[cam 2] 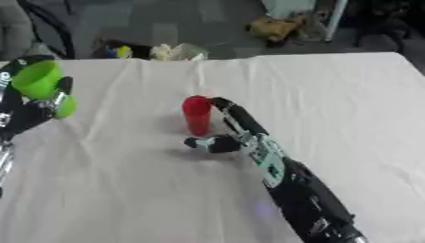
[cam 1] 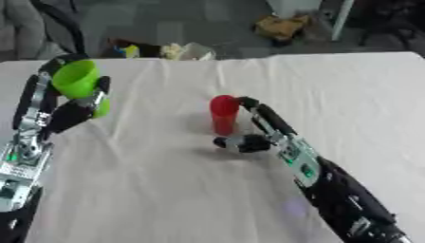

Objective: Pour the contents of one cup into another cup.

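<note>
Left hand [cam 1: 70, 111] grips green cup [cam 1: 76, 79], raised, tilted. Right hand [cam 1: 257, 130] open beside upright red cup [cam 1: 223, 114] on table [cam 1: 166, 190], seemingly touching.

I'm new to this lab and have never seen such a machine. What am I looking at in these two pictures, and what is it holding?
Both pictures come from one stereo camera in a humanoid robot's head, looking down at a table under a white cloth; they show the same moment from its left and right eyes. The black and silver limbs are its two arms, each ending in a hand with fingers. The left hand, on the left side, is curled round a green cup, lifted and tipped so its mouth faces the camera. The right hand reaches in from lower right to a red cup standing upright on the cloth, fingers beside it and thumb low in front; whether it grips the cup is unclear. Clutter lies on the floor beyond.
</note>
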Motion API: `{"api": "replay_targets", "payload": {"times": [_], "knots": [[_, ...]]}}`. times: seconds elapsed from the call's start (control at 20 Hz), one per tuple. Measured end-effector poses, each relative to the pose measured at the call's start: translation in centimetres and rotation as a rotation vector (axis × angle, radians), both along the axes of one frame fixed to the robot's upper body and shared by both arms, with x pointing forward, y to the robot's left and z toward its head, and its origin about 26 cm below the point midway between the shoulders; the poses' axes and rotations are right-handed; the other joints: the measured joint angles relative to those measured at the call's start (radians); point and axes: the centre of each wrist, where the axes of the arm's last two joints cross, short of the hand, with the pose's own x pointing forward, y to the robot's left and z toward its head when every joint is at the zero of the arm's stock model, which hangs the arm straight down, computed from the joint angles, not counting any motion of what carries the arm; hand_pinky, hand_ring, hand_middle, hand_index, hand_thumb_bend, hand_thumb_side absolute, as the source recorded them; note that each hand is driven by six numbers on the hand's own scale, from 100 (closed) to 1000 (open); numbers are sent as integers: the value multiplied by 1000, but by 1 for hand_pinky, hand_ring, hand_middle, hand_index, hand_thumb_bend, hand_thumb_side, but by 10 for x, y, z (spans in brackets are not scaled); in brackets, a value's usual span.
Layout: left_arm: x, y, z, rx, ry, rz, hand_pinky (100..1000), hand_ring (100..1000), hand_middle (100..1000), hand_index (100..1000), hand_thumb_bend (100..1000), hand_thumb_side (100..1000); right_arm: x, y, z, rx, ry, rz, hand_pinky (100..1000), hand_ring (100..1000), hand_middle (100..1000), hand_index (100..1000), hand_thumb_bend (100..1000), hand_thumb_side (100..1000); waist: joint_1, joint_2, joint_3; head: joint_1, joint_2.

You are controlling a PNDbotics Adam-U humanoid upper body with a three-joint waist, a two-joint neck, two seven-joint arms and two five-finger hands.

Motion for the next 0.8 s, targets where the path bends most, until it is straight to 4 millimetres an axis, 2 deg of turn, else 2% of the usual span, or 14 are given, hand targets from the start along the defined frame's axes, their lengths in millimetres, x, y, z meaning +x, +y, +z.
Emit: {"api": "replay_targets", "payload": {"times": [0.5,0.8], "knots": [[0,-4,2,-6,-4,-9,271,387,503,753,152,296,2,8,-2,-8,13,35,991,946,836,933,666,640,6,1,16,-4,0],[0,-5,2,-3,-2,-14,271,381,502,753,152,297,5,15,5,-6,13,65,989,943,834,932,673,645,5,1,16,-6,0]]}}
